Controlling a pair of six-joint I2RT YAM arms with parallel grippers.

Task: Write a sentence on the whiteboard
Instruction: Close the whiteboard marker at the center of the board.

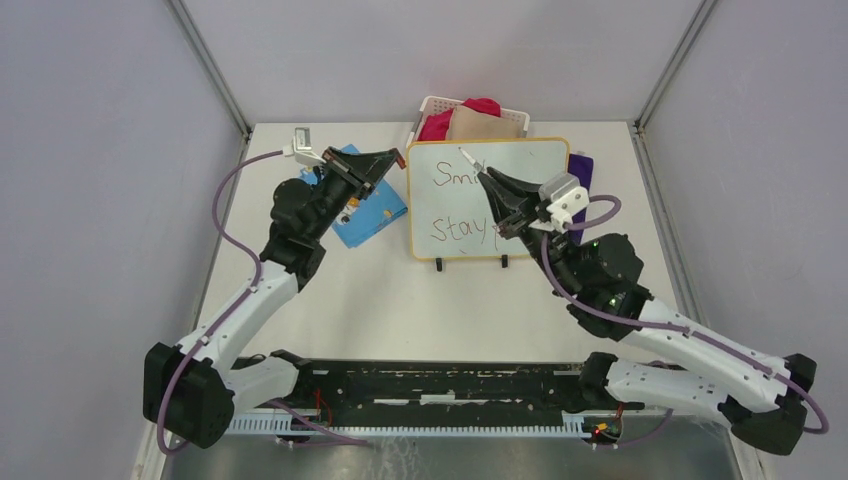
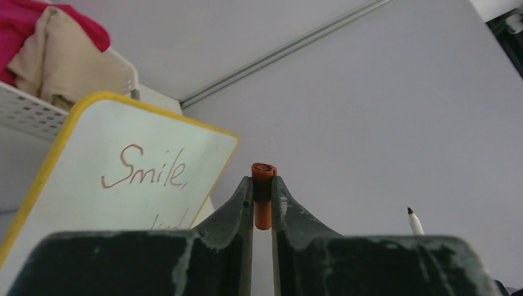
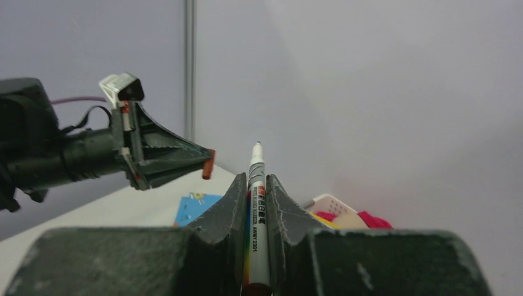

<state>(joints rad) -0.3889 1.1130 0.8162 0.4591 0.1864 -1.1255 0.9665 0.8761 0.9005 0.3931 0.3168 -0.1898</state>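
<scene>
The whiteboard, yellow-framed, stands at the back middle of the table. The sentence reads "Smile," over "stay", partly hidden by my right arm; "Smile," also shows in the left wrist view. My right gripper is shut on a white marker, uncapped tip up, raised in front of the board. My left gripper is shut on the marker's orange cap, held left of the board's upper corner. The marker tip shows apart from the cap.
A white basket with red and tan cloths sits behind the board. A blue card lies left of the board under my left arm. A purple cloth lies by the board's right edge.
</scene>
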